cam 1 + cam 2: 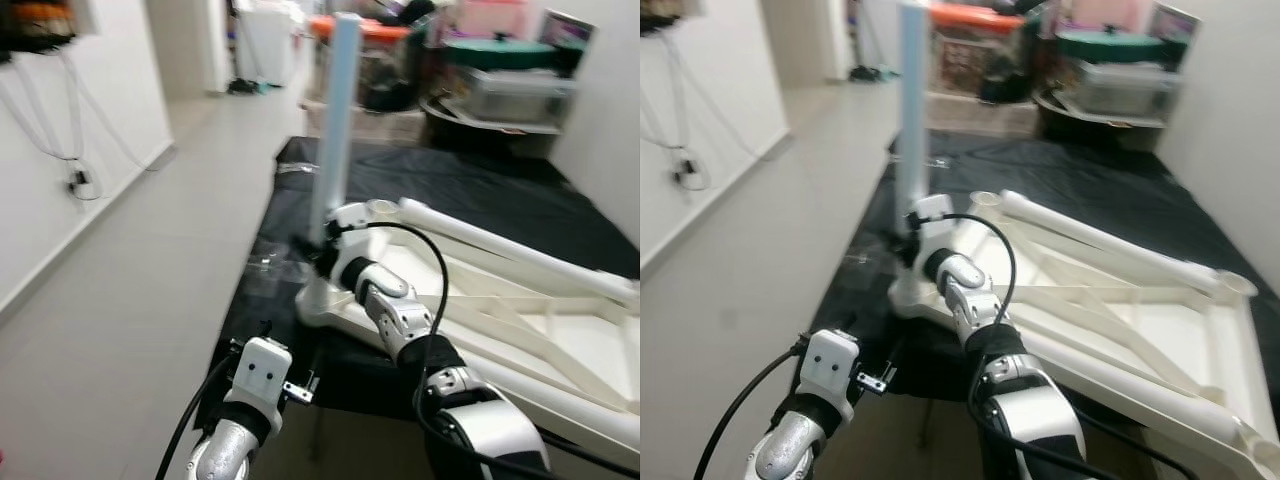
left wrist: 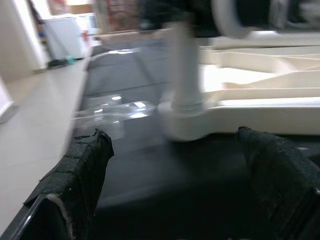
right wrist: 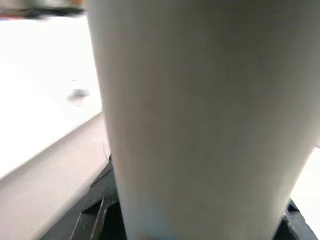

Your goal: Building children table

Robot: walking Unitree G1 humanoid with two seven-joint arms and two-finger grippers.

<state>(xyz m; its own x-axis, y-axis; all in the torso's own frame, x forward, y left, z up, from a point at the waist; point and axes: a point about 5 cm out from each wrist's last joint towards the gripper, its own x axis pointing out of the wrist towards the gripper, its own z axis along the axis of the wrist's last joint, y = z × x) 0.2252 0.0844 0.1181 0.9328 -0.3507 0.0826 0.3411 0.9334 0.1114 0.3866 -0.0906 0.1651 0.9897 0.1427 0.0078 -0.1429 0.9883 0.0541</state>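
Here's the white children's table top, lying upside down on a black sheet spread over a work table, its ribbed underside facing up. At the corner nearest the robot, a pale blue-white leg stands upright in its socket, straight up from the frame. Another leg lies flat along the far edge of the top.

The right end effector is reaching forward to the base of that upright leg, pressed right against it just above the socket. In the right wrist view the leg sits very close between the black fingers, so the grip looks clamped on it, fingers either side.

The left end effector hangs low and nearer the robot, over the sheet near its edge, well short of the children's table. Its two black fingers are spread wide with nothing between them; beyond them the left wrist view looks at the corner socket and the foot of the leg.

A crumpled clear plastic wrapper lies on the sheet just beside that corner. Boxes and bins are stacked against the far wall.
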